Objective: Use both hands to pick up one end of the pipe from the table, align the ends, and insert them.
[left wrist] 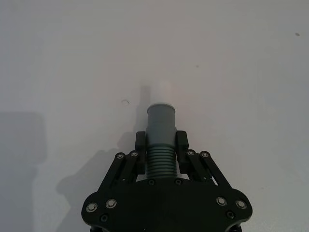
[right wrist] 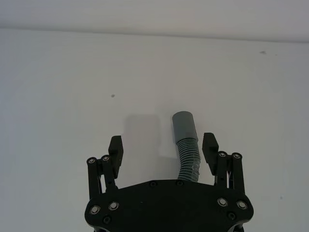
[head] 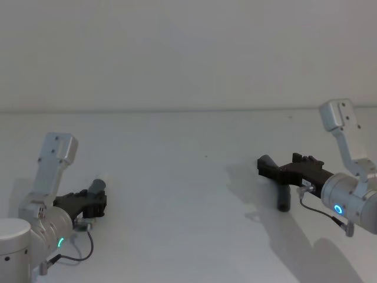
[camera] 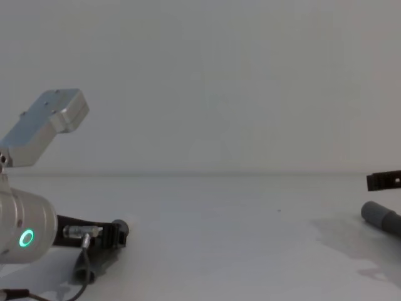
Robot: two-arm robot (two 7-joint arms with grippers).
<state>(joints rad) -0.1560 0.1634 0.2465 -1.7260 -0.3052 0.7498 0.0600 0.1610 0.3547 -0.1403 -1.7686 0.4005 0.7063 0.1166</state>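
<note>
**Left hand clamped on one end, right hand spread above the other end**

The left hand (left wrist: 161, 145), black plastic with a hinged linkage, sits low near the near left corner of the surface (head: 188, 177). Its two fingers (left wrist: 140, 145) are closed tight on the pipe (left wrist: 161, 164), a dark grey hose with fine ribs. They grip the ribbed part right behind a smooth grey cuff (left wrist: 161, 123). The cuff is a plain cylinder that sticks out past the hand over the matte white surface.

The right hand (right wrist: 162, 145), of the same black plastic, is toward the right edge of the surface, and its fingers are spread wide apart. The other end of the pipe is below them, closer to one finger than the other. This end is a smooth, wider grey sleeve (right wrist: 184, 126) with a flat-cut mouth, and the ribbed hose bends slightly just behind it. I cannot tell whether the sleeve touches the surface.

The two ends are well apart, one toward each side of the surface
</note>
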